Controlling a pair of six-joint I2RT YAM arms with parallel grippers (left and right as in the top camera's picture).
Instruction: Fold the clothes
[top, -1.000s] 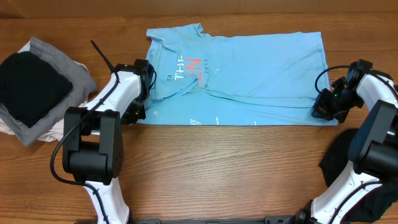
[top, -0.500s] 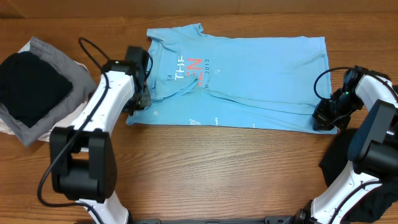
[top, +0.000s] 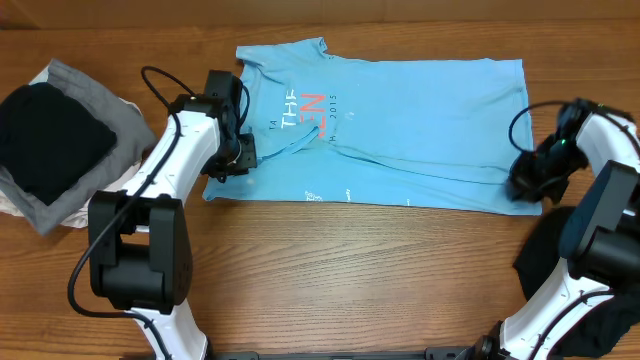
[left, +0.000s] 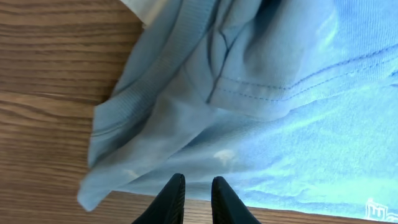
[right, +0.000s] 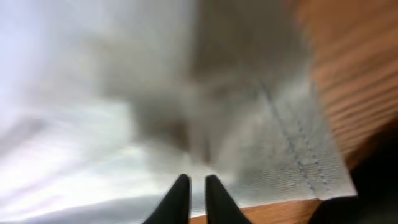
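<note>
The light blue T-shirt (top: 420, 120) with white and red-orange lettering lies spread flat across the far middle of the table, collar to the left. My left gripper (top: 232, 160) sits at its lower left edge near the sleeve. In the left wrist view its fingers (left: 197, 183) are slightly apart at the edge of the shirt (left: 298, 143). My right gripper (top: 522, 185) is at the lower right hem. In the blurred right wrist view its fingers (right: 191, 182) are nearly closed on the cloth (right: 93, 124). A black garment (top: 45, 140) lies folded at the far left.
The black garment tops a pile with grey cloth (top: 110, 125) and white cloth under it. Another dark cloth (top: 545, 265) lies by the right arm's base. Bare wood table (top: 350, 270) runs along the front.
The shirt was pulled wider: its lower left corner went left and its right edge went right. Since then the left gripper has shifted slightly right and the right gripper slightly up; the shirt stays put.
</note>
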